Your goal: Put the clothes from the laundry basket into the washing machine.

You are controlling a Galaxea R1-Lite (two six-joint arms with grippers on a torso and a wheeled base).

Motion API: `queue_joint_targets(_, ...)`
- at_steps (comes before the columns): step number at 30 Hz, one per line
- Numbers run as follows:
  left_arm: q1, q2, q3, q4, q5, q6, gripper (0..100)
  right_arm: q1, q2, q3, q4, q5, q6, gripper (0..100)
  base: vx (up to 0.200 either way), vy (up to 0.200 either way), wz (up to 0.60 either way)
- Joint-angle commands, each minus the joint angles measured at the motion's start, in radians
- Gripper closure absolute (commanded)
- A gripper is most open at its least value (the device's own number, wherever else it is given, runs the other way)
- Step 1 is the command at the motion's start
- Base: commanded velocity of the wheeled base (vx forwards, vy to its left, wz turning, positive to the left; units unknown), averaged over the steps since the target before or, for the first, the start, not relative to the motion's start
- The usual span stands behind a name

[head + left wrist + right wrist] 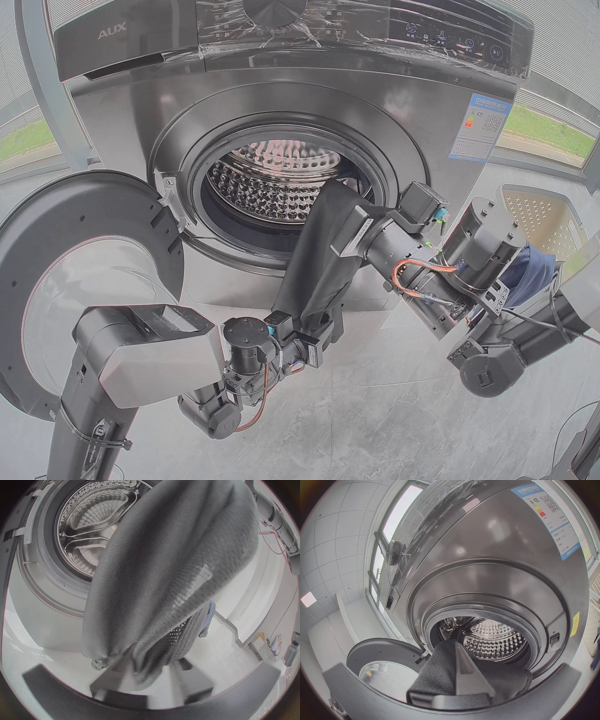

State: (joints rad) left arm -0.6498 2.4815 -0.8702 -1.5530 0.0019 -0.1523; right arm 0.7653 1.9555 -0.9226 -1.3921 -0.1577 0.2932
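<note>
Where the washing machine (262,106) stands with its round door (81,275) swung open to the left, a dark grey garment (319,250) of fine perforated mesh hangs across the lower rim of the opening, its upper end at the mouth of the steel drum (275,181) and its lower end down in front of the machine. A pale rectangular patch shows on the cloth in the left wrist view. The right gripper (462,683) is at the upper end, its fingers closed with the fabric wrapped around them; the left gripper (312,340) is just below, its fingers closing on the bunched lower end above the grey floor (387,406). To the right stands the cream perforated laundry basket (550,215) with a blue garment (531,269) in it. A blue-bordered sticker (480,128) with coloured bars and a square code sits on the machine's upper right front, a small yellow sticker (575,623) beside the opening, pale lettering (112,30) on the top left panel, and lit icons on the film-covered control panel (450,34).
</note>
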Motion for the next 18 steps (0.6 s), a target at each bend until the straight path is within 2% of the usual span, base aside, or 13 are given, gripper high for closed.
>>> queue_joint_targets(1,0.001,0.004,-0.007,-0.001,0.004,-0.001,100,0.000,-0.006,0.005,-0.001,0.000,0.000,100,0.000,0.000,0.00)
queue_joint_targets(7,0.007,-0.056,0.033,-0.001,0.003,-0.001,100,-0.021,-0.017,0.033,-0.002,-0.003,0.000,100,0.000,0.000,0.00)
queue_joint_targets(12,-0.007,-0.240,0.218,-0.001,-0.019,0.010,100,-0.084,-0.072,0.097,-0.002,-0.003,0.000,100,0.000,0.000,0.00)
queue_joint_targets(18,-0.007,-0.518,0.493,0.002,-0.112,0.051,100,-0.166,-0.196,0.235,0.012,0.000,0.001,100,0.000,0.000,0.00)
